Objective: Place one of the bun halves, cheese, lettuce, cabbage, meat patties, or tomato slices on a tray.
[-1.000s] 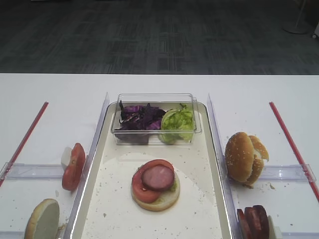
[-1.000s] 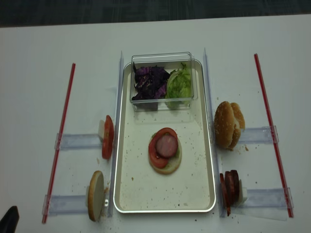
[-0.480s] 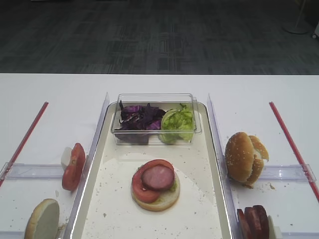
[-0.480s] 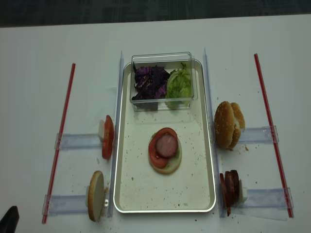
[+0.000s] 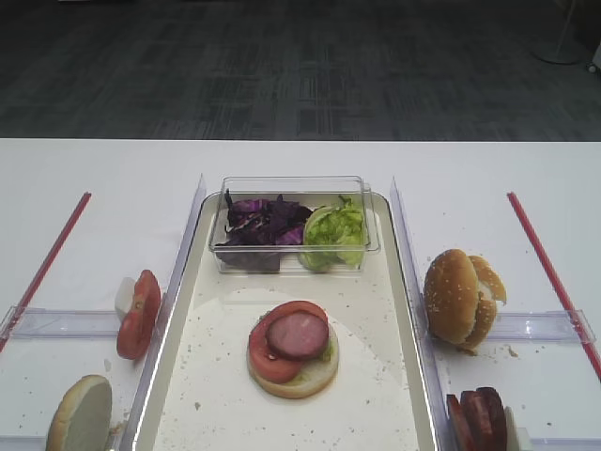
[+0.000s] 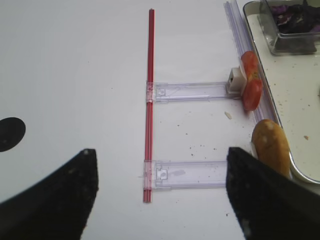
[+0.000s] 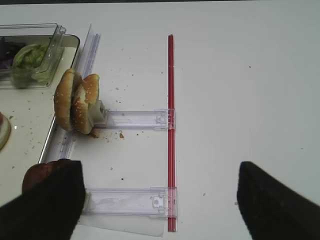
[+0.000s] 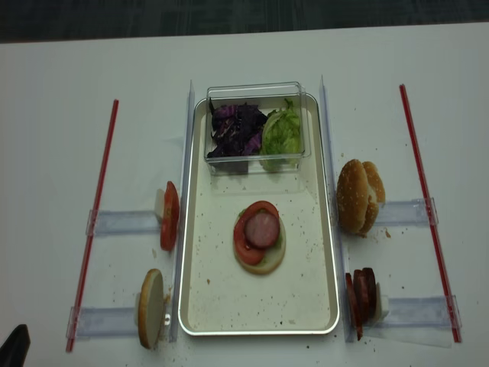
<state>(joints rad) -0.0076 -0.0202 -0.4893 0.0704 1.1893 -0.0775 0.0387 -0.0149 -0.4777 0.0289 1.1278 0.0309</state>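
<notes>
On the tray (image 8: 260,330) (image 5: 178,310) sits a bun half with a tomato slice and a meat patty (image 8: 262,228) (image 5: 297,334) on top. Cabbage (image 8: 235,130) and lettuce (image 8: 281,131) fill a clear box at the tray's far end. Right of the tray stand bun halves (image 8: 357,196) (image 7: 76,102) and meat patties (image 8: 362,294) (image 7: 37,175). Left of it stand tomato slices (image 8: 169,215) (image 6: 250,87) and a bun half (image 8: 150,308) (image 6: 270,145). My left gripper (image 6: 161,151) and right gripper (image 7: 159,164) hang open and empty above the table. Cheese is out of view.
Red strips (image 8: 95,222) (image 8: 428,206) run along both outer sides. Clear plastic racks (image 6: 192,174) (image 7: 125,202) lie on the white table under each gripper, and clear guide walls (image 8: 324,115) flank the tray. Crumbs dot the tray floor.
</notes>
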